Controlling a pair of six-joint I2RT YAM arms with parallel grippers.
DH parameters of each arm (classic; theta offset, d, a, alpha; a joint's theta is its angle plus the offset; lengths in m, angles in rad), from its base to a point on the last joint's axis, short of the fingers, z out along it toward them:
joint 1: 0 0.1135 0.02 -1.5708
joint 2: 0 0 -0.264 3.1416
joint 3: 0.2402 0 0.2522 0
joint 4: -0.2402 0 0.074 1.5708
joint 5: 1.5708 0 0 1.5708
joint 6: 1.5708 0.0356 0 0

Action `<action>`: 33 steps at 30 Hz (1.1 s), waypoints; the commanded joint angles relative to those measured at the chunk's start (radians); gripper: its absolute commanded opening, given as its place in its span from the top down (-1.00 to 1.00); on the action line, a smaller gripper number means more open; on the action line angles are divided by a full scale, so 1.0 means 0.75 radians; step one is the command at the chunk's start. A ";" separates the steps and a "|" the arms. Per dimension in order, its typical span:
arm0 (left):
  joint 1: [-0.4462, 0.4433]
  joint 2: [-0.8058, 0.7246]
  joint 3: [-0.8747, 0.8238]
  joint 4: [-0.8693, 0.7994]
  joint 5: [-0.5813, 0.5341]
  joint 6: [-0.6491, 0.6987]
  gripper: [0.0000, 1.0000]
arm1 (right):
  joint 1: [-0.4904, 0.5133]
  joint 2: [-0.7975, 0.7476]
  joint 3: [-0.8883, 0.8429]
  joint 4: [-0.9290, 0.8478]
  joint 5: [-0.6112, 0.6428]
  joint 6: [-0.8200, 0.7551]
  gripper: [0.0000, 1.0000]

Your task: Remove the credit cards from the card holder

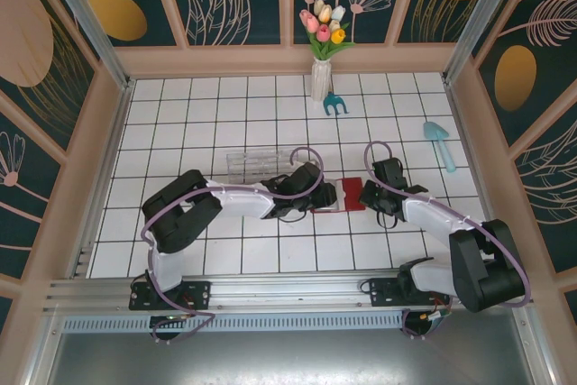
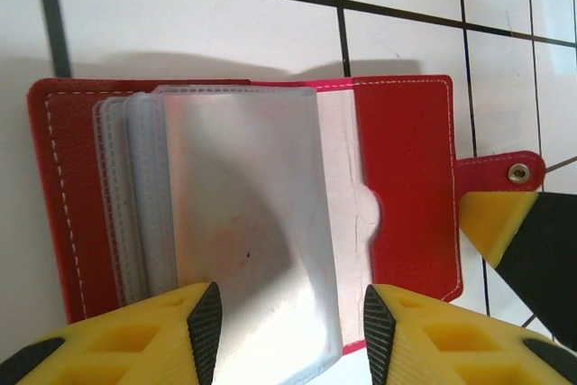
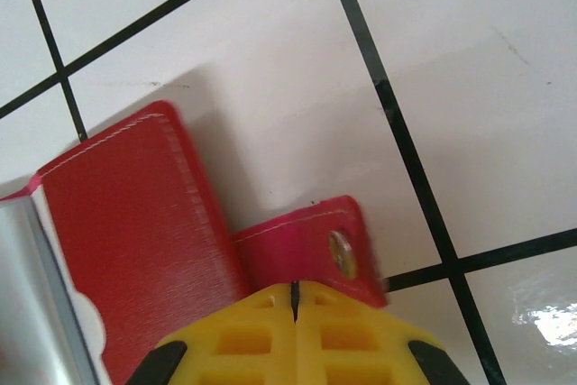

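**Card holder** [image 2: 406,187]: red, folding, lying open and flat on the tiled worktop [image 1: 225,250], between the two arms. Long axis runs left to right across the worktop. Snap tab [image 3: 306,241] points toward the right arm. Frosted sleeves [image 2: 243,196] fanned over the half away from the tab; their contents cannot be told.

**Left pincer** [image 2: 288,313]: fingers apart, straddling the sleeves' near edge, gripping nothing.

**Right pincer** [image 3: 295,295]: fingers together, tips on the snap tab.
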 commanded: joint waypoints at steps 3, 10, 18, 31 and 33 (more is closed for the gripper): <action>0.009 -0.086 -0.024 -0.030 -0.044 0.010 0.01 | -0.006 -0.013 -0.025 0.026 -0.004 -0.011 1.00; 0.010 -0.089 -0.036 -0.042 -0.038 0.008 0.02 | 0.011 -0.035 -0.016 0.018 -0.006 -0.023 1.00; 0.009 -0.050 0.013 -0.124 -0.056 0.014 0.01 | 0.046 -0.031 0.016 -0.002 0.018 -0.036 1.00; 0.009 0.035 0.095 -0.158 -0.016 0.014 0.05 | 0.062 -0.011 0.005 0.017 0.017 -0.027 1.00; 0.009 0.008 0.078 -0.178 -0.057 0.010 0.05 | 0.062 -0.011 0.005 0.015 0.021 -0.028 1.00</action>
